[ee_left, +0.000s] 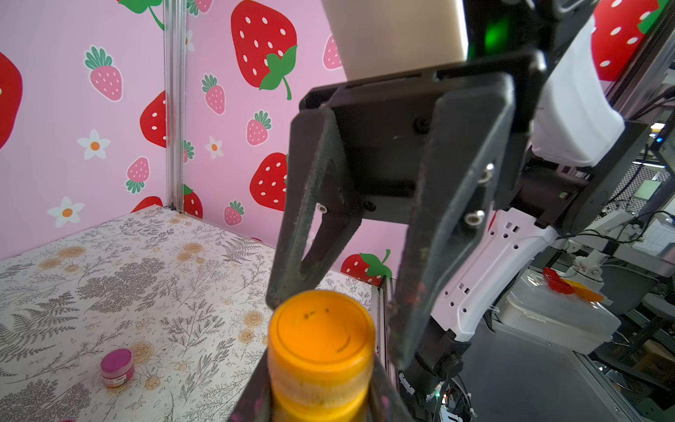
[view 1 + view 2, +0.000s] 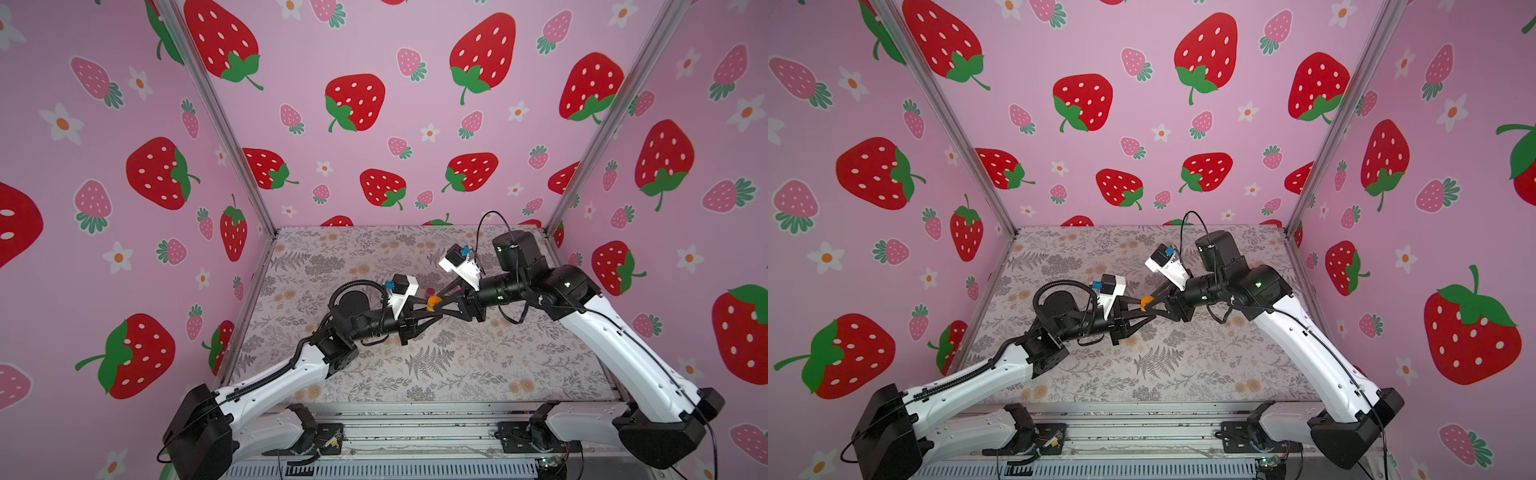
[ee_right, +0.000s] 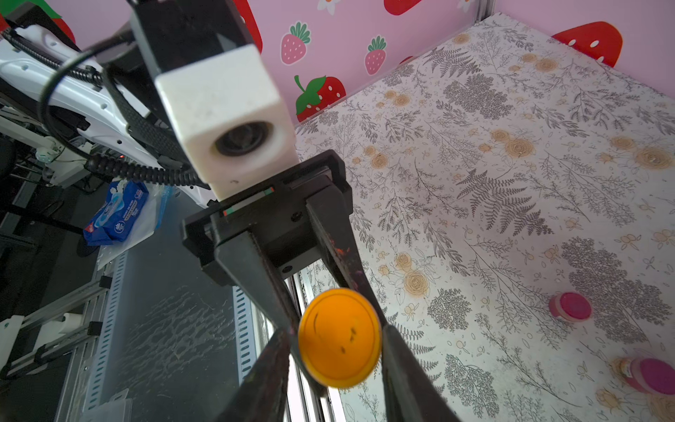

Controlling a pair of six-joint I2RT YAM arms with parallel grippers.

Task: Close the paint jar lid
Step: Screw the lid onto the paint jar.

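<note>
Looking across the views, we saw the orange paint jar [image 1: 321, 383] held above the floral table [image 2: 415, 365], between the two arms. The left gripper [image 1: 317, 405] was pinching the jar's body. The right gripper [image 3: 338, 330] was closing around the orange lid [image 3: 339, 343] from both sides, the lid sitting on the jar. A pink jar [image 1: 117, 367] stood apart on the table.
</note>
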